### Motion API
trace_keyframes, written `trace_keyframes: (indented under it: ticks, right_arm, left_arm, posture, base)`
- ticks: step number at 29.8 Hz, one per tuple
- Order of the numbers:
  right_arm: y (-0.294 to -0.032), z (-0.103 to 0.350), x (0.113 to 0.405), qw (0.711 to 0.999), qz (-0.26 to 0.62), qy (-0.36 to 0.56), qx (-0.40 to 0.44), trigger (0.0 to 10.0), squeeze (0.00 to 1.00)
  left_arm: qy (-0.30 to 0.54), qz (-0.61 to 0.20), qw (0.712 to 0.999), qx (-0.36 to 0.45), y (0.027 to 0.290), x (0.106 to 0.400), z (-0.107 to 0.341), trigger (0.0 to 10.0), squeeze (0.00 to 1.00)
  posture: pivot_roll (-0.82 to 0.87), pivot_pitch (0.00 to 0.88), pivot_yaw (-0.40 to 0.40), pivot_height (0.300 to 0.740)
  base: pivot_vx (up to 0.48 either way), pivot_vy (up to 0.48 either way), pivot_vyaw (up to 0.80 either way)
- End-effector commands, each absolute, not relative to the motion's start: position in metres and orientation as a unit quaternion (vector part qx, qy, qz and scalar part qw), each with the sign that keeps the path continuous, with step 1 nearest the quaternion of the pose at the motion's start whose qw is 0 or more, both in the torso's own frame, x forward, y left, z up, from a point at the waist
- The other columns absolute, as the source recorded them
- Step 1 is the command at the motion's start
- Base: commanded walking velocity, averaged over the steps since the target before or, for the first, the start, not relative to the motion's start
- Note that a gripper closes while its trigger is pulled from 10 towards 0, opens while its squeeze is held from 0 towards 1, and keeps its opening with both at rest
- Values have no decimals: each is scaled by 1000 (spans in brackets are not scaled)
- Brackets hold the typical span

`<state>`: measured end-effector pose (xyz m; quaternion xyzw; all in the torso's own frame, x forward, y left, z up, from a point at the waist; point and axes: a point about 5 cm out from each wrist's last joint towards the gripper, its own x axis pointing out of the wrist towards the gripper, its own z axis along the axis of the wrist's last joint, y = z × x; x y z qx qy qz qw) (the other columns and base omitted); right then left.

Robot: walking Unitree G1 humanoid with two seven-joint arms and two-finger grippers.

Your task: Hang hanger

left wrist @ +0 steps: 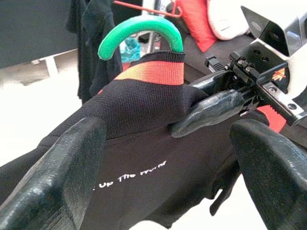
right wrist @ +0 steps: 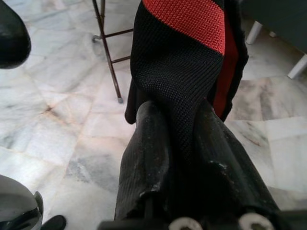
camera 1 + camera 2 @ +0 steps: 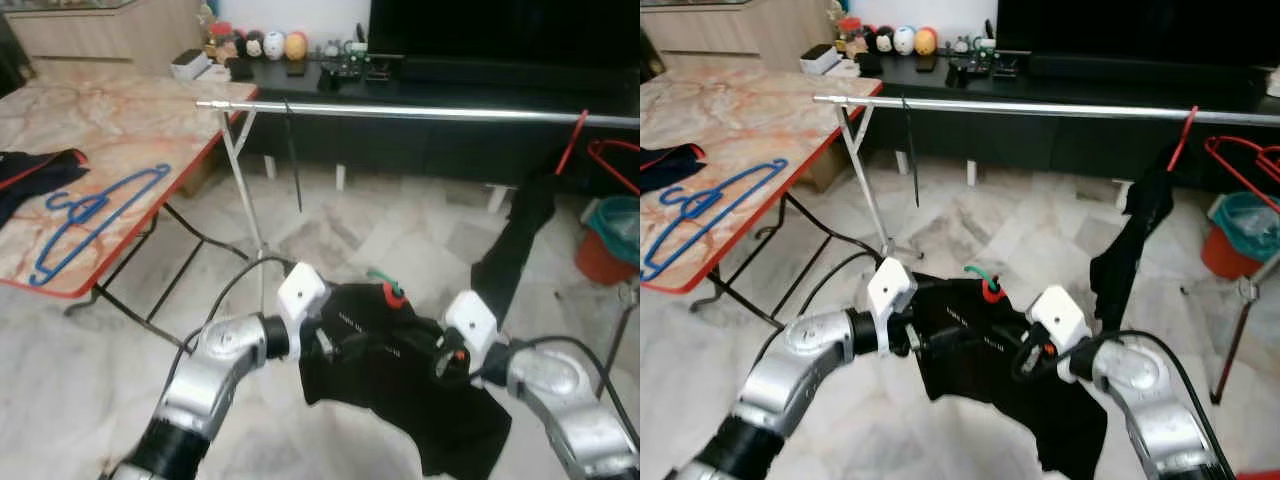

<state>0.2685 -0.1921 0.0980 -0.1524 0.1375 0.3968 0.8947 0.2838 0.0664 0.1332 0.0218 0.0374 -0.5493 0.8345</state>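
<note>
Head views: black shirt (image 3: 400, 370) on a green-hooked hanger (image 3: 383, 276) held low between both arms, below and in front of the rail (image 3: 420, 112). Another dark garment (image 3: 515, 245) hanging from the rail by a red hanger (image 3: 572, 140). Blue hanger (image 3: 95, 210) lying near the counter (image 3: 130, 120) front edge.

Left wrist view: left claw (image 1: 168, 163) spread wide, fingers (image 1: 53, 177) either side of the shirt, green hook above the collar.

Right wrist view: right claw (image 2: 180, 143) pressed together, pinching the shirt fabric.
</note>
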Motion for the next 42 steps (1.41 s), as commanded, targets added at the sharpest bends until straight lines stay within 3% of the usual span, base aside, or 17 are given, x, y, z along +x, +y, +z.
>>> trace_keyframes:
  ticks: [1,13,20,28,37,42]
  right_arm:
    - [-188,105,272,893,405,117,-157,10000,0]
    - [-186,103,273,892,409,116,-155,10000,0]
    - [-184,104,269,885,426,110,-151,10000,0]
    - [-188,115,281,908,386,69,-148,10000,0]
    - [-186,114,277,898,409,75,-144,10000,0]
    - [-186,112,277,898,409,79,-141,10000,0]
  left_arm:
    - [31,-549,835,24,70,284,133,10000,0]
    - [32,-552,832,47,65,284,131,10000,0]
    - [34,-554,831,46,67,283,130,10000,0]
    - [32,-549,834,43,69,284,130,10000,0]
    - [30,-547,836,42,69,285,132,10000,0]
    - [24,-545,837,35,68,286,134,10000,0]
  posture:
    - [24,0,45,740]
    - [24,0,44,740]
    - [24,0,41,740]
    - [28,4,41,740]
    - [29,4,41,740]
    - [30,3,40,740]
  base:
    - [0,0,-756]
    - [0,0,-725]
    - [0,0,0]
    - [0,0,0]
    - [0,0,654]
    - [0,0,0]
